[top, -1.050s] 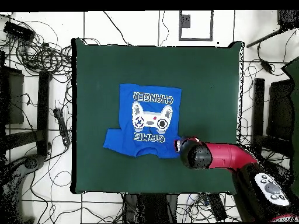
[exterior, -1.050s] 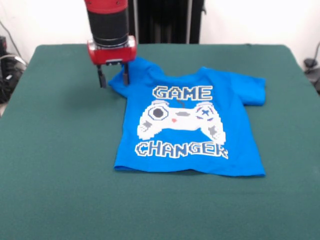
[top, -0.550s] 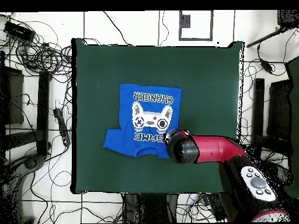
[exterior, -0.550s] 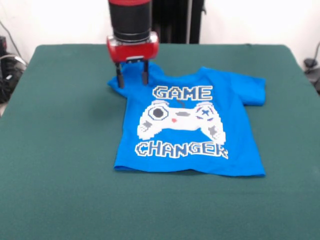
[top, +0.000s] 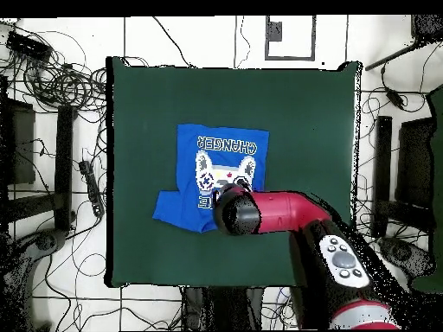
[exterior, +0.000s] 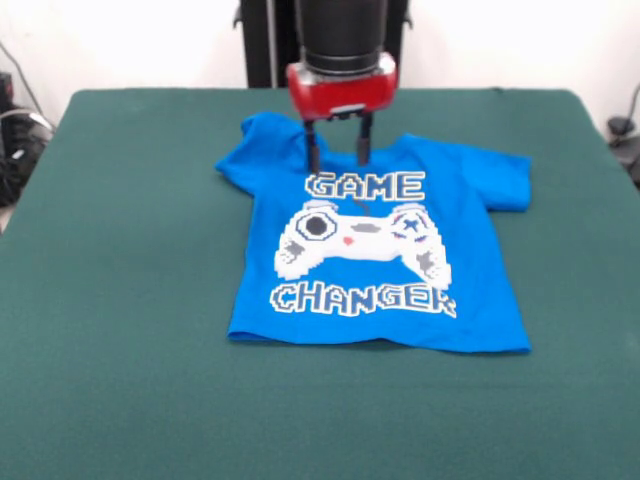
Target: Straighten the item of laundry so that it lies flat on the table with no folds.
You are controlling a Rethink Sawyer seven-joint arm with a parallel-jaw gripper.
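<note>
Blue T-shirt (exterior: 385, 255) lies near the middle of the green table (exterior: 120, 300), hem toward the near edge, collar toward the far edge. The gripper (exterior: 338, 152) has slid from the bunched sleeve to the collar, its fingers parted and empty; that sleeve probably remains to smooth. Overhead, the arm (top: 277, 212) covers the collar, and the shirt covers only the middle of the table.

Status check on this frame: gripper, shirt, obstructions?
Gripper open, over the collar. T-shirt print up, one sleeve bunched. Table otherwise unobstructed.
</note>
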